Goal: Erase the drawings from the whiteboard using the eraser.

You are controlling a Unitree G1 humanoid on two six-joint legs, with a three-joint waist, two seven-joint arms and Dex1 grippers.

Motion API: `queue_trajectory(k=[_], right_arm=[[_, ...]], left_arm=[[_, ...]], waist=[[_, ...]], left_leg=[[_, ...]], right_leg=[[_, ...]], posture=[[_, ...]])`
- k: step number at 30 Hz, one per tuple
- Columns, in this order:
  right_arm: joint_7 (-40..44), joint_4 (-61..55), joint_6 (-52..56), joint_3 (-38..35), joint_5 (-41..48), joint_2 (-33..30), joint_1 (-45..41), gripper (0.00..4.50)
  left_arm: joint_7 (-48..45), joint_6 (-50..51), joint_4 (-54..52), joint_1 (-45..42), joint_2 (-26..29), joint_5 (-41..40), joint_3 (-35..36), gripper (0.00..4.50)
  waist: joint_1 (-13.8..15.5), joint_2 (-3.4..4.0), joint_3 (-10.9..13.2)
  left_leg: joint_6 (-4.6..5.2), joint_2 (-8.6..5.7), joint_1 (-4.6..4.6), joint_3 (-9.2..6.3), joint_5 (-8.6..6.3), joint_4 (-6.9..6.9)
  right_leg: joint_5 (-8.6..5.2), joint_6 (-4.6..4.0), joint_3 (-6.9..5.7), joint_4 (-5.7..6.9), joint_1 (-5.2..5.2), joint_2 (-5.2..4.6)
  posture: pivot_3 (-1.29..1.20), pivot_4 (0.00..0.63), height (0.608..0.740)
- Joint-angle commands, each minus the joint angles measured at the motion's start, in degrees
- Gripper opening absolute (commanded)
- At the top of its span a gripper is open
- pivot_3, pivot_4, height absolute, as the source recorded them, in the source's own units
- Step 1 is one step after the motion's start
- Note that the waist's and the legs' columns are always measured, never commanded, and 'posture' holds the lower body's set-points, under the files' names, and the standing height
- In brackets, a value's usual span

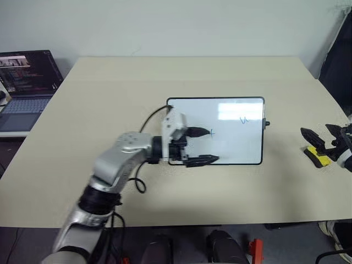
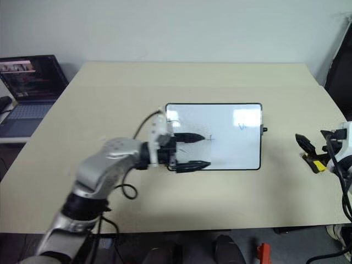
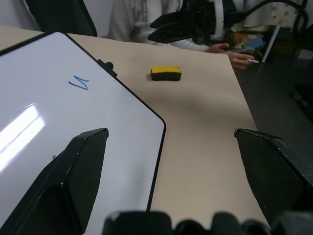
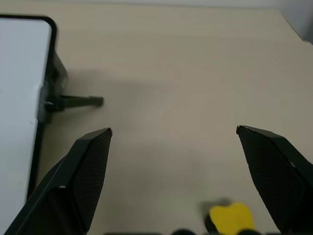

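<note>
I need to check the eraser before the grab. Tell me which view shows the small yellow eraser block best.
The left wrist view: the small yellow eraser block with its black base lies whole and unblocked on the beige table. In the head views the right hand partly covers it. The right wrist view catches just one yellow end.

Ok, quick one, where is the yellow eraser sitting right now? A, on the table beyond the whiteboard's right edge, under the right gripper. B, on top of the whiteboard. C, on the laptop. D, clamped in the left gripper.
A: the eraser lies on the bare table off the right side of the whiteboard, with the open right gripper just above it, while the left gripper hovers open and empty over the board.
</note>
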Motion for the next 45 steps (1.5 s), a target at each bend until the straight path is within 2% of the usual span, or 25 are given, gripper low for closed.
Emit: queue_trajectory(k=[1, 4, 12, 25, 34, 37, 45], right_arm=[[2.32, 2.62, -2.0, 0.12, -2.05, -2.67, 0.27, 4.46], [4.43, 7.08, -4.0, 1.01, -3.74, -3.74, -0.04, 4.46], [8.03, 17.47, -8.26, 2.35, -6.29, -4.04, -1.71, 4.46], [14.93, 36.73, -16.89, 4.87, -9.54, -5.16, -8.13, 4.46], [17.23, 42.8, -19.2, 6.31, -10.71, -5.31, -10.96, 4.46], [17.35, 43.98, -19.68, 6.62, -11.16, -5.24, -11.45, 3.92], [17.33, 44.7, -20.11, 6.8, -11.08, -5.26, -11.63, 1.2]], left_arm=[[-0.41, -3.57, 2.98, -2.88, -3.84, 5.07, -6.17, 4.5], [-0.43, -6.01, 5.84, -3.5, -7.83, 7.23, -8.6, 4.5], [-0.22, -9.56, 7.92, -4.72, -11.26, 11.94, -10.06, 4.5], [-0.85, -9.83, 6.52, -4.1, -10.86, 15.22, -10.47, 4.5], [-0.56, -8.5, 5.41, -3.64, -10.07, 14.93, -9.89, 4.5], [-0.46, -8.33, 5.37, -3.69, -9.96, 14.92, -9.76, 4.5], [-0.18, -7.83, 4.81, -3.46, -9.85, 14.8, -9.74, 4.5]], waist=[[0.01, 0.01, 0.0], [0.02, 0.01, 0.0], [0.02, 0.04, -0.02], [0.02, 0.06, -0.03], [0.01, 0.08, -0.04], [0.01, 0.07, -0.04], [-0.01, 0.08, -0.04]], left_leg=[[0.0, 0.01, -0.01, 0.0, 0.0, -0.02], [0.0, 0.0, -0.01, 0.02, 0.0, -0.02], [0.02, 0.0, 0.01, 0.03, 0.02, 0.01], [0.03, -0.02, 0.02, 0.04, 0.02, 0.02], [0.03, -0.02, 0.01, 0.04, 0.02, 0.02], [0.02, -0.02, 0.01, 0.03, 0.02, 0.02], [0.02, -0.02, 0.01, 0.04, 0.02, 0.02]], right_leg=[[0.0, 0.0, 0.01, 0.0, -0.01, 0.0], [0.0, 0.0, 0.01, -0.02, 0.0, 0.01], [0.01, 0.01, 0.03, 0.02, 0.03, 0.02], [0.02, 0.02, 0.04, 0.01, 0.03, -0.01], [0.02, 0.02, 0.04, 0.01, 0.03, -0.02], [0.02, 0.02, 0.04, 0.0, 0.03, -0.02], [0.02, 0.02, 0.05, 0.0, 0.03, -0.02]], posture=[[0.0, 0.15, 0.74], [0.0, 0.15, 0.74], [0.0, 0.15, 0.74], [0.0, 0.15, 0.74], [0.0, 0.15, 0.74], [0.0, 0.15, 0.74], [0.0, 0.15, 0.74]])
